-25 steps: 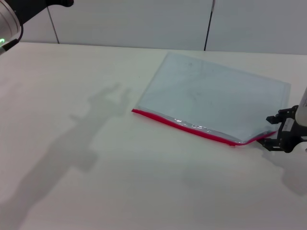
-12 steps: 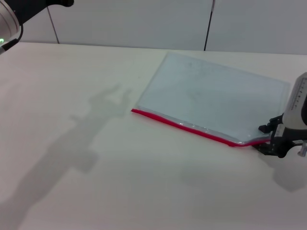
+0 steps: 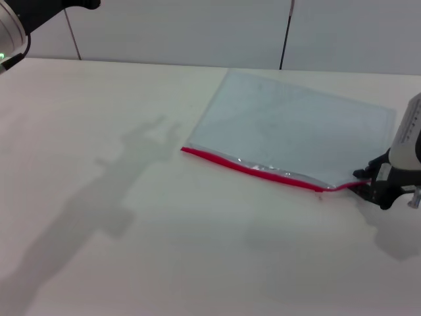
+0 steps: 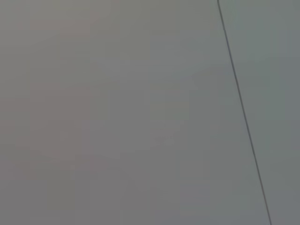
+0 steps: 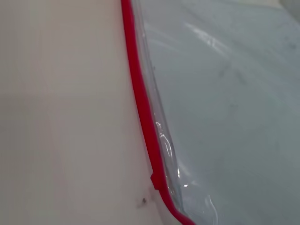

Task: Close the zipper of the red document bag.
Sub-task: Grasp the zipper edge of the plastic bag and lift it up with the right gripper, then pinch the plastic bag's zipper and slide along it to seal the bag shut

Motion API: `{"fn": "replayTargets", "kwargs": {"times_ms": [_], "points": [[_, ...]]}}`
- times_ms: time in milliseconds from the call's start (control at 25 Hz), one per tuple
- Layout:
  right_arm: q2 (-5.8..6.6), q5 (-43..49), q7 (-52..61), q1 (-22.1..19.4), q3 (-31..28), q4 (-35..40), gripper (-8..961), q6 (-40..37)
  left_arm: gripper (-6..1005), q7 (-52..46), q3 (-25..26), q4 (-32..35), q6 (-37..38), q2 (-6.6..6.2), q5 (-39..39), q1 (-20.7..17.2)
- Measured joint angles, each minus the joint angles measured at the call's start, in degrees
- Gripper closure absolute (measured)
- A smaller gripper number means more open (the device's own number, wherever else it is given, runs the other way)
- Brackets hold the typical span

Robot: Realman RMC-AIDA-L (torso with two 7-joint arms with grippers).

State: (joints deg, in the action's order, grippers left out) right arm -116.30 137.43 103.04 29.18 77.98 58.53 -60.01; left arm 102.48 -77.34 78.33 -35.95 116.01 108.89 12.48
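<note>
The red document bag (image 3: 289, 125) lies flat on the white table, a translucent pale blue-grey pouch. Its zipper (image 3: 263, 172) is the bright red strip along the near long edge. My right gripper (image 3: 370, 184) sits at the zipper's right end, and the red strip curves up into its dark fingers, which are closing on it. In the right wrist view the zipper (image 5: 143, 112) runs beside the bag (image 5: 225, 93), with a small step in the strip (image 5: 154, 180). The slider itself is not clearly visible. My left arm (image 3: 20, 26) is raised at the far left, its gripper out of view.
The white table (image 3: 131, 250) spreads wide to the left of and in front of the bag, crossed by the arm's shadow (image 3: 125, 184). A pale panelled wall (image 3: 197, 33) with a dark seam stands behind. The left wrist view shows only that wall.
My right gripper has shifted slightly left at the bag's near right corner. The red strip's right end has bent and followed it. The left arm has stayed still.
</note>
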Motion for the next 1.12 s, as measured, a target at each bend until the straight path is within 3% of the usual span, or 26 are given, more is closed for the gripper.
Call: {"fn": "replayTargets", "kwargs": {"times_ms": [240,480,840,960,1120], "points": [[-0.01,-0.1,2.6,-0.5,0.0,2.5,748,0.0,625,-0.5,0.0,0.2,0.0,-0.01,0.0,0.0],[-0.13,-0.4,4.9,-5.0,0.6,11.3,776,0.0,619,-3.2,-0.3,1.5,-0.1,-0.31,-2.5,0.0],[-0.27,-4.4,5.2,-9.9,0.8,21.2,827,-0.5,610,-13.6,0.1,4.3,-4.5,-0.37,-16.3,2.5],[-0.28,-6.1,5.2,-11.2,1.4,23.6,915,-0.8,606,-18.3,0.5,4.3,-8.9,-1.06,-22.8,4.9],[-0.30,-6.9,5.3,-12.0,1.8,25.5,930,-0.9,602,-24.0,0.5,4.3,-15.9,-2.62,-30.8,8.9]]}}
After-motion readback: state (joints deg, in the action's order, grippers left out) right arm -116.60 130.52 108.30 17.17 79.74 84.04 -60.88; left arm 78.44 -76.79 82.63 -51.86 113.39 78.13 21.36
